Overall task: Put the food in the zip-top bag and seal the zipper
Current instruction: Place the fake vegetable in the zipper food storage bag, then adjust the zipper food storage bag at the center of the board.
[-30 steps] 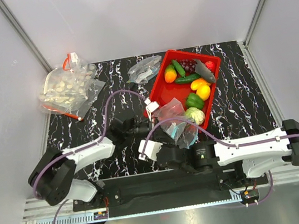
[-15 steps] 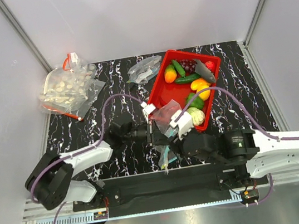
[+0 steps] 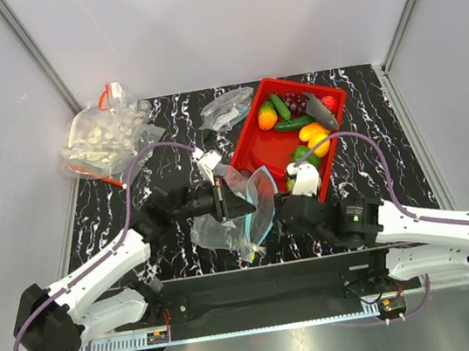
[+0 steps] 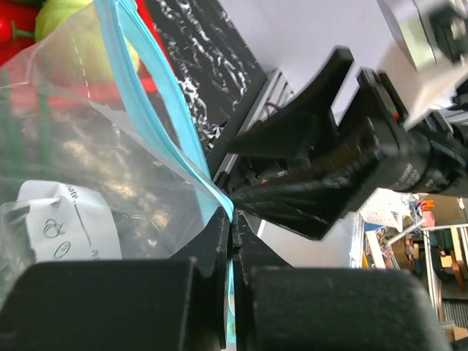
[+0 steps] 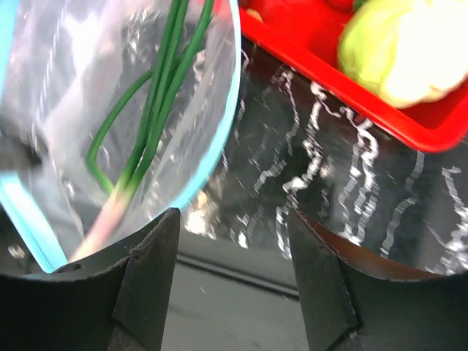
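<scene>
The left gripper (image 4: 232, 219) is pinched tight on the zipper (image 4: 164, 102) of the zip-top bag (image 3: 224, 225), just beside the near left corner of the red tray (image 3: 249, 120). Its arm reaches in low from the left. The right gripper (image 5: 232, 219) stands wide with nothing between its fingers, on the tray's near side, facing the bag. Crumpled film blurs the bag's contents, and only long green stalks (image 5: 162, 80) show clearly. The zipper runs from the tray towards the arm bases.
</scene>
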`<state>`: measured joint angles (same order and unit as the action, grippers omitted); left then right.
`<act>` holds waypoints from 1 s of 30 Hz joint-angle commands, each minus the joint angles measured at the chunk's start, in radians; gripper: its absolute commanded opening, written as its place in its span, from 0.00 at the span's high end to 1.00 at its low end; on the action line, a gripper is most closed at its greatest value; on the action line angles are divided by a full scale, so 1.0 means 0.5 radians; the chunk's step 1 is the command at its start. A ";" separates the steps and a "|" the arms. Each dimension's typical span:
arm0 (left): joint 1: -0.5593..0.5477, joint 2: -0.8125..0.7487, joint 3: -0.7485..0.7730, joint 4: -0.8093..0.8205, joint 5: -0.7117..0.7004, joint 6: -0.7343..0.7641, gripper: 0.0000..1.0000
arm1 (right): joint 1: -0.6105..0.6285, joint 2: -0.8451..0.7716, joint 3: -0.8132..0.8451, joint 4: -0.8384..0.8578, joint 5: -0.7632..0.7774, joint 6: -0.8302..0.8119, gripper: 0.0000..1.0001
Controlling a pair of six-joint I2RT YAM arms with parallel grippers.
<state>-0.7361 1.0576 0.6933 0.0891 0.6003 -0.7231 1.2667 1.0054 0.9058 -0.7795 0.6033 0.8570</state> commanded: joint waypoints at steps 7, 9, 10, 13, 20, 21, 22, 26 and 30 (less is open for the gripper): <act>0.006 -0.146 0.049 -0.172 -0.078 0.096 1.00 | -0.226 0.235 -0.020 0.746 -0.311 -0.079 0.39; 0.006 -0.155 0.049 -0.227 -0.078 0.102 1.00 | -0.238 0.263 -0.035 0.795 -0.335 -0.057 0.41; 0.006 -0.173 0.049 -0.233 -0.087 0.102 1.00 | -0.269 0.281 -0.038 0.801 -0.357 -0.045 0.46; 0.015 -0.216 0.064 -0.270 -0.145 0.121 1.00 | -0.291 0.330 -0.038 0.786 -0.403 0.004 0.51; 0.122 -0.213 0.288 -0.767 -0.473 0.292 1.00 | -0.300 0.382 0.288 0.529 -0.287 -0.063 0.95; 0.137 -0.213 0.386 -0.904 -0.543 0.308 1.00 | -0.303 0.419 0.387 0.386 -0.262 -0.130 1.00; 0.150 -0.207 0.453 -0.987 -0.596 0.326 1.00 | -0.300 0.462 0.494 0.323 -0.253 -0.189 1.00; 0.153 -0.078 0.926 -1.700 -0.957 0.473 1.00 | -0.303 0.789 1.205 0.169 -0.429 -0.483 1.00; 0.159 -0.109 1.175 -2.058 -1.500 0.535 1.00 | -0.303 1.063 1.655 0.038 -0.673 -0.673 1.00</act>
<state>-0.6621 1.0264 1.2133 -0.7017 0.1062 -0.5171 1.1175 1.4651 1.5940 -0.6876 0.3672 0.6407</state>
